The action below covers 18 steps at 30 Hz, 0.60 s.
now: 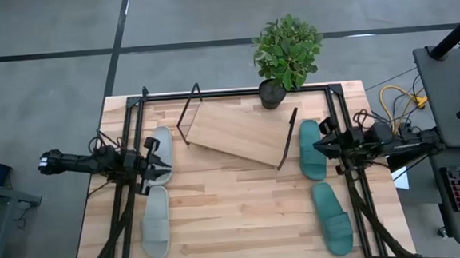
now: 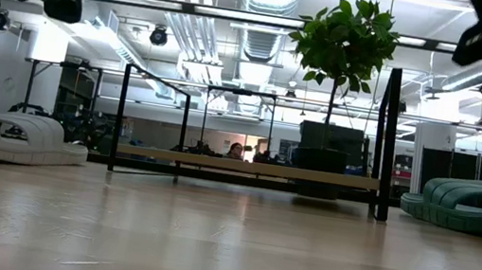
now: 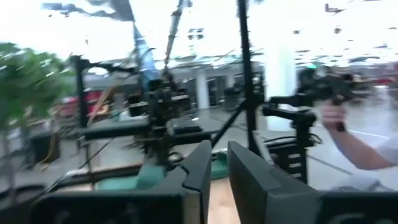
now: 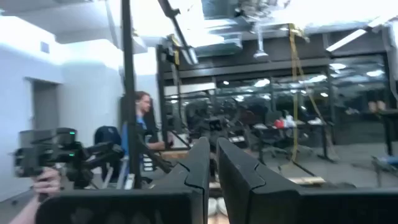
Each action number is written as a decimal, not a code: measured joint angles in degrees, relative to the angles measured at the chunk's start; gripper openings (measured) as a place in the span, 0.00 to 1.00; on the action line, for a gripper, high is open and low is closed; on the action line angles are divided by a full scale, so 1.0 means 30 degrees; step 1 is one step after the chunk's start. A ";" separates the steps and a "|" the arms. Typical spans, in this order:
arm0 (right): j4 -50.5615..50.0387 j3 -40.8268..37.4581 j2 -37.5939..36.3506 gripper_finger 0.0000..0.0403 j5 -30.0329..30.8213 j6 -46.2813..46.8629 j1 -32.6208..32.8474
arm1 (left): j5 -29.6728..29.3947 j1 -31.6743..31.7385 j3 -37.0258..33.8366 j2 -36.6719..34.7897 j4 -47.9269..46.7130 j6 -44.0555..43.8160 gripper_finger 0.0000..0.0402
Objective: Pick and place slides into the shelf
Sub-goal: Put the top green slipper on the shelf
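Note:
Two light grey slides lie flat on their soles at the table's left, one farther (image 1: 161, 152) and one nearer (image 1: 156, 221). Two teal slides lie at the right, farther (image 1: 311, 150) and nearer (image 1: 332, 217). The shelf (image 1: 238, 135) stands slanted at the far middle, with nothing on its board (image 2: 246, 166). My left gripper (image 1: 161, 159) hangs raised over the farther grey slide. Its fingers (image 3: 205, 165) are shut to a narrow slit, with nothing between them. My right gripper (image 1: 317, 148) hangs raised over the farther teal slide, also shut (image 4: 213, 149) and empty.
A potted plant (image 1: 288, 53) stands at the table's far edge, just behind the shelf. Black frame rails (image 1: 127, 151) run along both table sides. The bare wood (image 1: 243, 208) between the slide pairs is free. People stand beyond the table, one hand (image 3: 339, 115) holding a device.

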 joint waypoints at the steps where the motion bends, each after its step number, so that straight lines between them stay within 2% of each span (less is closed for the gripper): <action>1: -0.0509 0.0352 0.0006 0.07 -0.0464 -0.0090 0.0007 | 0.0040 0.0000 0.0000 0.0123 0.0129 0.0030 0.13; 6: -0.1864 0.1709 0.0709 0.14 -0.2515 -0.0595 0.0007 | 0.0637 0.0013 -0.0007 0.1484 0.0612 0.0241 0.26; 9: -0.1913 0.2234 0.1582 0.21 -0.2755 -0.1906 0.0007 | 0.2127 0.0000 -0.0015 0.2639 0.1116 0.0890 0.37; 12: -0.1866 0.2987 0.2907 0.29 -0.2830 -0.3769 0.0007 | 0.2495 -0.0007 -0.0022 0.3884 0.2218 0.0903 0.45; 15: -0.1891 0.4236 0.4485 0.36 -0.2866 -0.5169 0.0007 | 0.2496 -0.0007 -0.0027 0.4943 0.4260 0.0896 0.49; 18: -0.2551 0.6146 0.6101 0.40 -0.3029 -0.4319 0.0007 | 0.2501 -0.0007 -0.0033 0.5745 0.6457 0.0885 0.49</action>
